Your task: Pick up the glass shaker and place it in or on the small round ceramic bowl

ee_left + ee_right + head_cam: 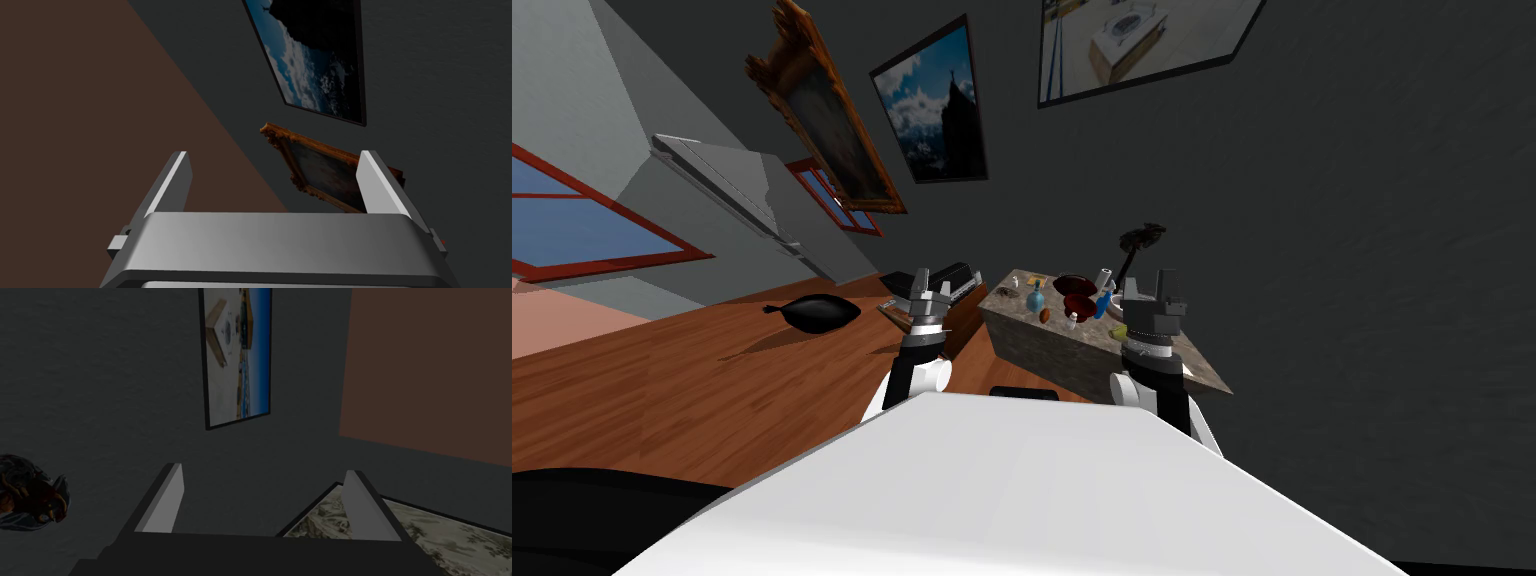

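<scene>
approach stage: left gripper and right gripper are held up, fingers apart, empty; a lowered right arm is likely needed for the shaker on the table.

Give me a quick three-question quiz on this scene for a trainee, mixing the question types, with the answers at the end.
1. True or false: the left gripper is shut on an object.
2. Which arm is nearer the stone-topped table? A) left B) right
3. Fill in: the bottle on the table is ___ in colour.
Key: 1 false, it is open and empty; 2 B; 3 blue.
</scene>
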